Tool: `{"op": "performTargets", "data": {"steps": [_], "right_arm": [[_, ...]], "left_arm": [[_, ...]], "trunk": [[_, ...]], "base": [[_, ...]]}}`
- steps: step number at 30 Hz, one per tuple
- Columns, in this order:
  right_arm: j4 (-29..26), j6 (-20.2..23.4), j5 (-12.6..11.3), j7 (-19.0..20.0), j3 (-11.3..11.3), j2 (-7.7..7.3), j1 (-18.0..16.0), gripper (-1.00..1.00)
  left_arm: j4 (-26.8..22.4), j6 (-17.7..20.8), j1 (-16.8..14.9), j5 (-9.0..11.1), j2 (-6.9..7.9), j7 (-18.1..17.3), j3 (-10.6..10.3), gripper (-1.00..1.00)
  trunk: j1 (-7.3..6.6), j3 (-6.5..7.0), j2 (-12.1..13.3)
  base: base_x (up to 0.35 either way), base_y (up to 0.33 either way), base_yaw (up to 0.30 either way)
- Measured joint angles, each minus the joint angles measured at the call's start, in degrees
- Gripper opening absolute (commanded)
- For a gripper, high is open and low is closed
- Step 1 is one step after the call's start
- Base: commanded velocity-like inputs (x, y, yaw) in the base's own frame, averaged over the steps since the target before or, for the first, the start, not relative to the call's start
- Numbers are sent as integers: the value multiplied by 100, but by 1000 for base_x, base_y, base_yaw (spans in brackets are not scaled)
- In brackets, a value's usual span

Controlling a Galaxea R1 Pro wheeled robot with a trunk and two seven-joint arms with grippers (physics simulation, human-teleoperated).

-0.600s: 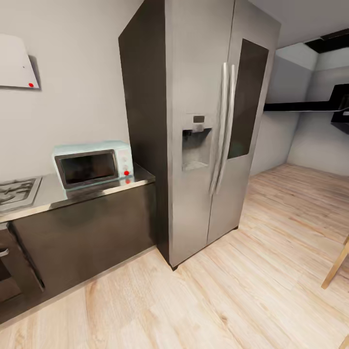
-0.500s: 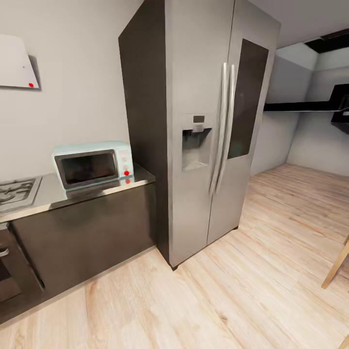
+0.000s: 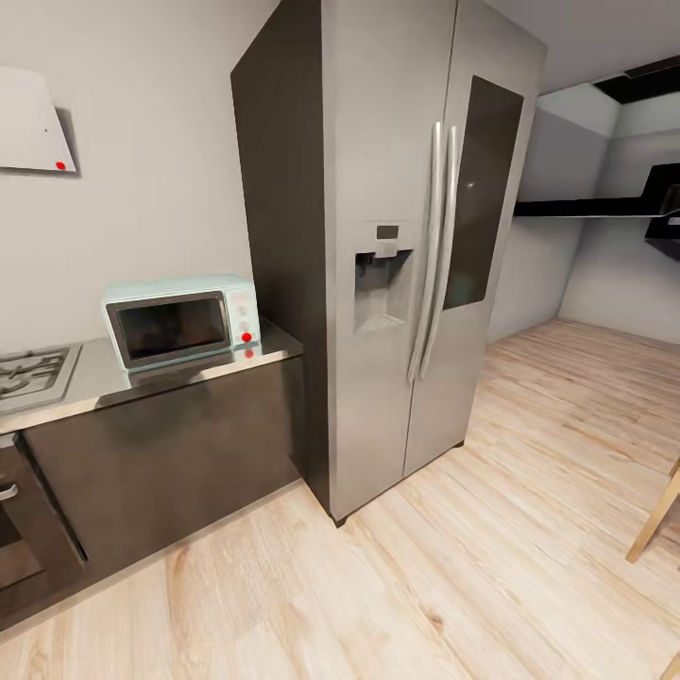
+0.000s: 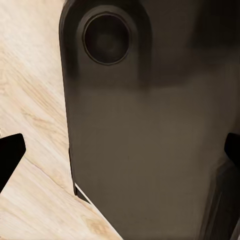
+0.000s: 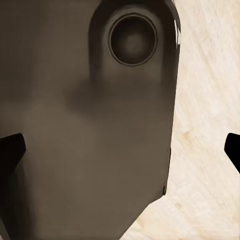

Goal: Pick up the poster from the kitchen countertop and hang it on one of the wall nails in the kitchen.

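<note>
At the far left of the head view we saw a pale range hood with a red dot fixed high on the light wall. Below it lay the corner of a gas hob with dark grates, set into the kitchen countertop, a thin brushed-metal slab over dark cabinet fronts. A small pale-blue microwave with a dark door and pale knobs and a red dot stood on that slab, close to its right end and just beside the fridge. On the stretch of slab we could see, we could not pick out the poster.

Next came the tall steel side-by-side fridge, its dark flank turned toward the microwave, with paired upright handles, a dispenser recess in the left door and a dark panel on the right door. Light wooden floor ran from the cabinets past the fridge to the far room, where a dark shelf crossed the wall. A slanted wooden leg cut in at the right edge.

In the left wrist view the left gripper showed black fingertips at opposite edges, spread wide with nothing between, over a dark robot body panel and floor. In the right wrist view the right gripper likewise had its fingertips far apart and empty, facing a dark body panel.
</note>
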Motion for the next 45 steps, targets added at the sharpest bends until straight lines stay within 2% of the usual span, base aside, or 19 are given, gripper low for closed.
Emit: {"op": "performTargets", "data": {"steps": [2,7,8,9,10,11,12,17,29,45], "right_arm": [[-68,-58,0,-33,-5,-65,-65,100],[-237,-204,4,-55,-11,-226,-229,100],[-548,-706,7,-56,-13,-245,-410,100],[-1634,-748,22,-61,-5,-279,-532,100],[-3086,-764,39,-65,10,-296,-537,100],[-3758,-769,48,-67,18,-301,-536,100],[-3540,-773,50,-69,20,-308,-523,100],[-3408,-865,76,-75,41,-356,-494,100],[-3348,-1006,73,-77,40,-398,-491,100],[-3338,-1014,80,-91,41,-388,-491,100]], "left_arm": [[-60,-58,63,-18,-3,30,28,100],[-220,-217,170,-29,106,45,42,100],[-541,-682,176,-30,113,45,47,100],[-1348,-738,179,-31,135,47,65,100],[-2443,-755,181,-31,150,47,74,100],[-3749,-760,178,-31,156,47,79,100],[-4200,-763,177,-30,165,49,83,100],[-4160,-763,184,-14,220,49,110,100],[-4116,-762,184,-12,217,47,108,100],[-4096,-754,184,-14,221,64,112,100]], "trunk": [[0,1,0],[0,1,0],[0,-1,0],[0,0,0],[0,1,1],[0,3,1],[0,1,1],[0,1,0],[0,1,0],[2,1,1]], "base": [[0,0,0],[0,0,0],[0,0,0],[0,0,0],[0,0,0],[0,0,0],[0,0,0],[0,0,0],[0,0,7],[-59,-54,258]]}}
